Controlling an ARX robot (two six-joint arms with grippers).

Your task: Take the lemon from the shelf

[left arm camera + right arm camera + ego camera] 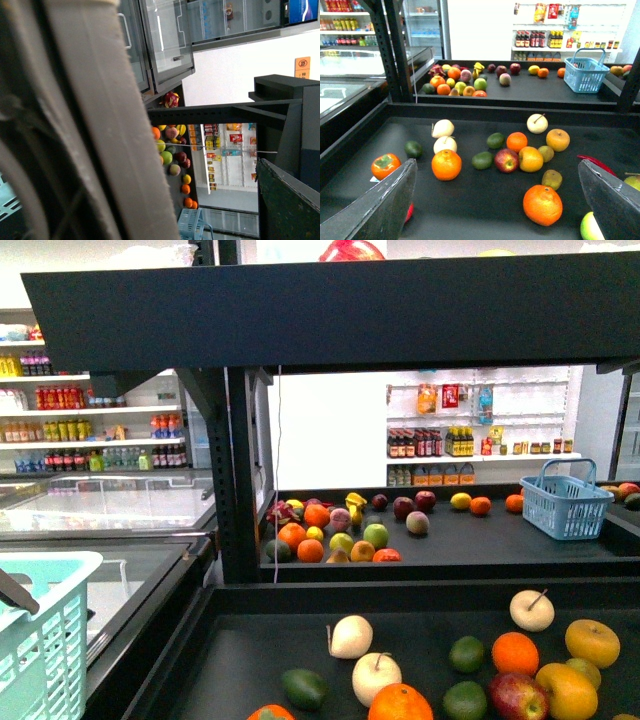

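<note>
Lemon (533,69) lies well beyond the right gripper (496,165), whose fingers (385,205) spread wide over the shelf's (470,207) near black tier of scattered fruit. It rests on the far tier, just beside an orange (543,72), near a blue basket (585,75). White store shelving stands behind. The left fingers' state cannot be told.

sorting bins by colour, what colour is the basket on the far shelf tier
Light blue; the basket shows best in the front view, on the far shelf tier.
</note>
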